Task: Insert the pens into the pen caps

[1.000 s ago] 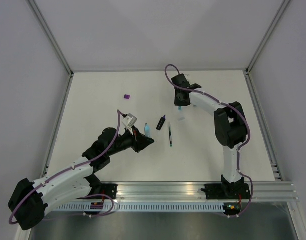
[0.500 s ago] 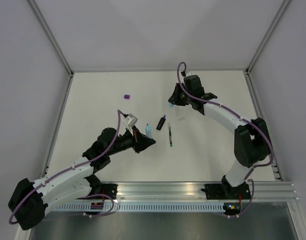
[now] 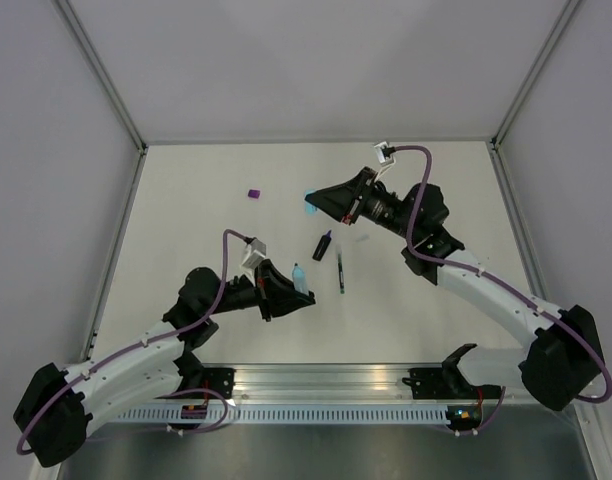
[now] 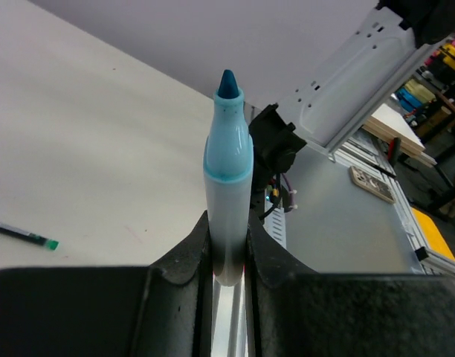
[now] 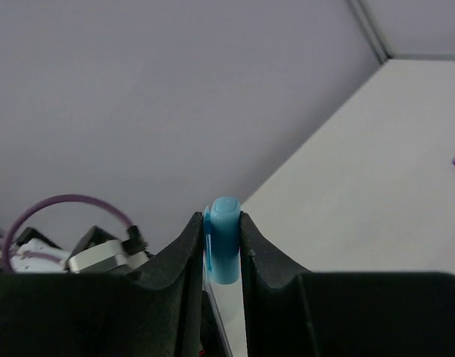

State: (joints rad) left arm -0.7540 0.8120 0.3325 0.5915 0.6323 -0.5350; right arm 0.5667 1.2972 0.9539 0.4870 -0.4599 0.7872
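**Highlighter and its cap both in hand, not yet mated**

Far left on the table (image 3: 186, 230) lies a purple cap (image 3: 254, 194), well apart from either arm. Next comes the left gripper (image 3: 292, 292), its jaws clamped on the lower barrel of the light-blue highlighter (image 4: 227, 167). The bare tip sticks out beyond the fingers, so the long axis runs up and away from the arm bases.

Beyond that tip, farther from the bases and a little to the right, the right gripper (image 3: 322, 200) pinches the light-blue cap (image 5: 224, 238) between its fingers, clear of the table. Which way the cap's mouth faces I cannot tell.

To the right, between the two grippers, a black marker with a purple end (image 3: 324, 245) and a thin dark pen (image 3: 340, 272) lie uncapped on the table.

The move ahead likely turns on lining the cap's bore up with the highlighter's axis, then closing the gap; cap and tip are near, not touching.
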